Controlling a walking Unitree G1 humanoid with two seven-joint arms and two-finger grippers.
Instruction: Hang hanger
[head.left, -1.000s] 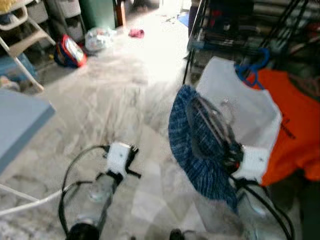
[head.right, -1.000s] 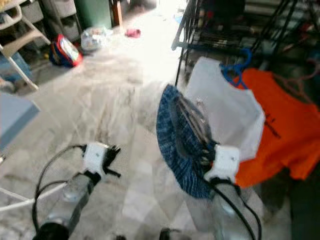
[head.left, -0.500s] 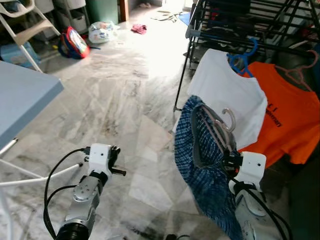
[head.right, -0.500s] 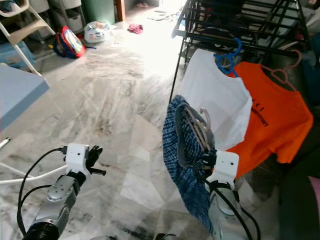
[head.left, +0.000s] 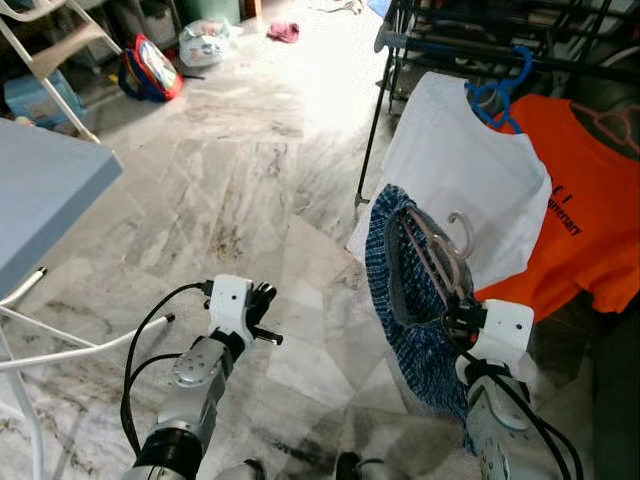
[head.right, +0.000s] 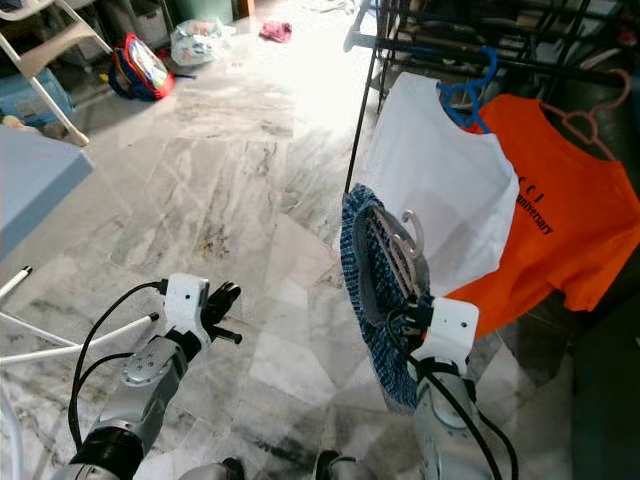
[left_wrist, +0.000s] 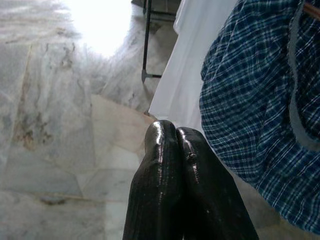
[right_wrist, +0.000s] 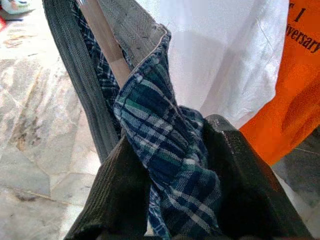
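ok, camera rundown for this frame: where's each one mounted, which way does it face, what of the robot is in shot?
Left eye: on the head, facing forward and down at marble floor and drying rack; both arms show, right gripper holding the plaid garment on its hanger.
Right eye: stereo twin, same scene.
Left wrist: along the left gripper, jaws shut, toward the white shirt.
Right wrist: along the jaws, clamped on plaid cloth, orange shirt beyond.
Shared: plaid garment, white shirt.
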